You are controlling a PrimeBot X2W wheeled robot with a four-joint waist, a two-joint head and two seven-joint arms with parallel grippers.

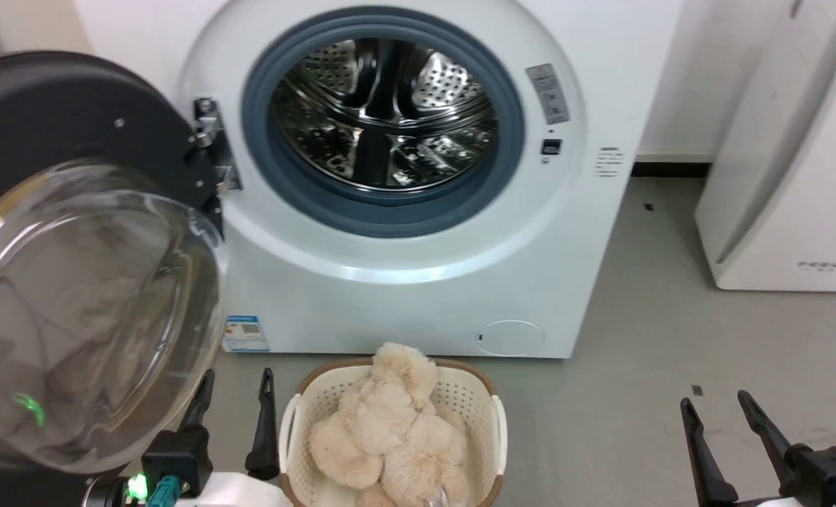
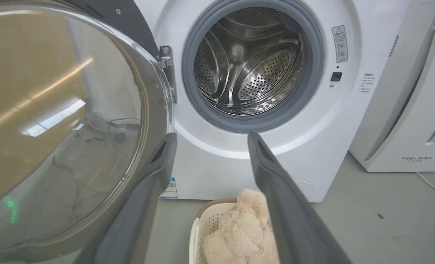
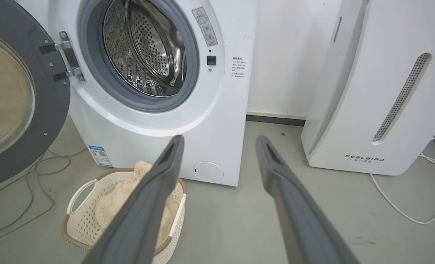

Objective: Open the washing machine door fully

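Observation:
The white washing machine [image 1: 403, 296] [image 2: 312, 154] [image 3: 217, 121] stands before me with its steel drum [image 1: 386, 113] exposed inside the grey rubber ring. The washing machine door [image 1: 72, 232] [image 2: 56, 110] [image 3: 15, 95], a black disc with a clear glass bowl, is swung wide out to the left on its hinge [image 1: 210, 141]. My left gripper [image 1: 238, 384] [image 2: 212, 137] is open at the lower left, just right of the door's glass, holding nothing. My right gripper [image 1: 717, 401] [image 3: 220, 141] is open at the lower right, above the floor, apart from the machine.
A cream laundry basket [image 1: 291, 422] [image 3: 78, 190] with a fluffy beige item [image 1: 389, 422] sits on the floor in front of the machine. A white FEELBIRD appliance [image 1: 784, 176] [image 3: 378, 91] stands to the right. Cables [image 3: 397, 198] lie on the grey floor.

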